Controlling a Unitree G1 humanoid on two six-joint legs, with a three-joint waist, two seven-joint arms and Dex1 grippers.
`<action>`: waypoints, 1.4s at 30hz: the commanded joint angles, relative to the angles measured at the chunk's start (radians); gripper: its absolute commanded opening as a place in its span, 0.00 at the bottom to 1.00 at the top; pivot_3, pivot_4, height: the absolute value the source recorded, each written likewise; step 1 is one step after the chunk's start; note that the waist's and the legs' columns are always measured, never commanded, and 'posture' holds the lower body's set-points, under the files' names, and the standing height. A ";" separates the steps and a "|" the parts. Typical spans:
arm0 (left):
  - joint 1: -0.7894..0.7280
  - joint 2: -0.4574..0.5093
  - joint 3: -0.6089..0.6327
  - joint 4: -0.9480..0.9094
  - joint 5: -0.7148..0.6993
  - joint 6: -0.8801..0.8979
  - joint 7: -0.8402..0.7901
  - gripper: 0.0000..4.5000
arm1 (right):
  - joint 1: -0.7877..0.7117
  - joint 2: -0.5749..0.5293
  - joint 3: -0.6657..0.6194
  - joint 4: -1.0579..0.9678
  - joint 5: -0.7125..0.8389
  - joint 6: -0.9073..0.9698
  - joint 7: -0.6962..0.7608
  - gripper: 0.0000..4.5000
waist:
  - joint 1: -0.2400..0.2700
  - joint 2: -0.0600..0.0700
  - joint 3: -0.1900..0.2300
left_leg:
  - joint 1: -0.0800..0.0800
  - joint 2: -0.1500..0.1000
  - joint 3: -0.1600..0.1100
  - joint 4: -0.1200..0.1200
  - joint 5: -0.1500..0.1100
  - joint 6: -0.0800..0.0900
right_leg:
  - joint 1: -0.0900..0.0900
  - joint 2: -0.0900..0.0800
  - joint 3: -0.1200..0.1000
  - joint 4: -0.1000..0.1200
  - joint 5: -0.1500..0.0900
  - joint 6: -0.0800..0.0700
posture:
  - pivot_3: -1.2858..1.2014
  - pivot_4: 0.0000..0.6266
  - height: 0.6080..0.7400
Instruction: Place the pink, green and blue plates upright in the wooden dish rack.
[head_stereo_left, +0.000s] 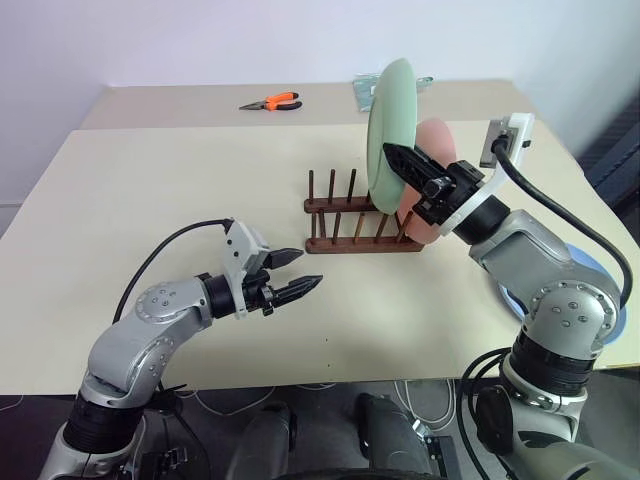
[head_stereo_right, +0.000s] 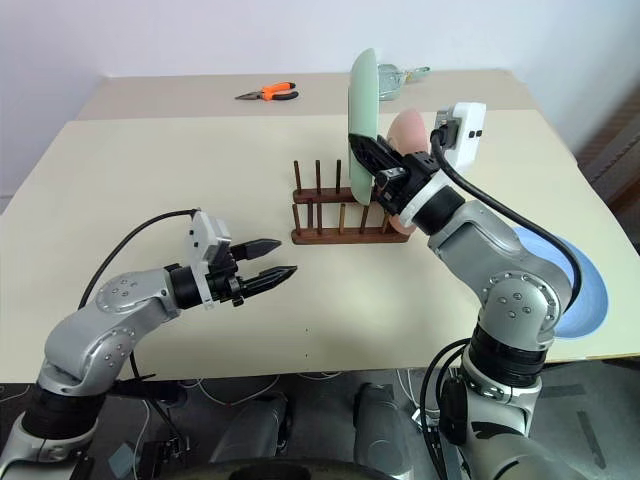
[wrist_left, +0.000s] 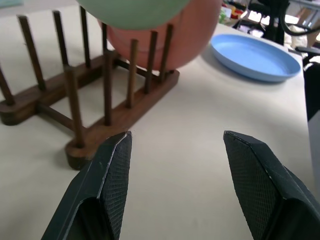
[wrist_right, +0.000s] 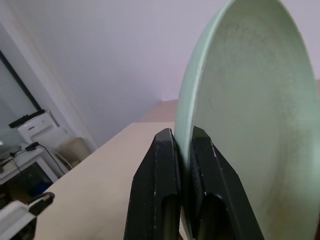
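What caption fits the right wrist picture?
Right gripper pinching the green plate by its rim.

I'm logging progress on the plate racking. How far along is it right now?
Done: the pink plate stands upright in the wooden dish rack. In hand: the right pincer is shut on the green plate, held upright above the rack. Left: the blue plate lies flat on the table; the left pincer is open, empty.
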 joint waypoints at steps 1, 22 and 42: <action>0.002 -0.003 -0.009 -0.048 0.007 -0.007 0.006 0.66 | -0.011 -0.020 0.016 0.019 0.026 -0.006 -0.002 0.00 | 0.000 0.000 0.000 | 0.000 0.000 0.000 0.000 0.000 0.000 | 0.000 0.000 0.000 0.000 0.000 0.000 | 0.52 0.24 1.00; -0.004 -0.005 -0.028 -0.043 0.036 -0.016 0.004 0.66 | -0.072 -0.090 0.022 0.022 0.148 -0.048 -0.095 0.00 | 0.001 0.000 0.000 | 0.000 0.000 0.000 0.000 0.000 0.000 | 0.000 0.000 0.000 0.000 0.000 0.000 | 0.52 0.24 1.00; -0.018 -0.004 -0.049 -0.012 0.060 -0.026 -0.020 0.67 | -0.052 -0.446 -0.004 0.026 -0.115 -0.215 0.186 0.57 | 0.006 0.000 0.000 | -0.001 0.000 0.000 0.000 0.000 0.000 | 0.001 0.000 0.000 -0.002 -0.002 0.003 | 0.52 0.24 1.00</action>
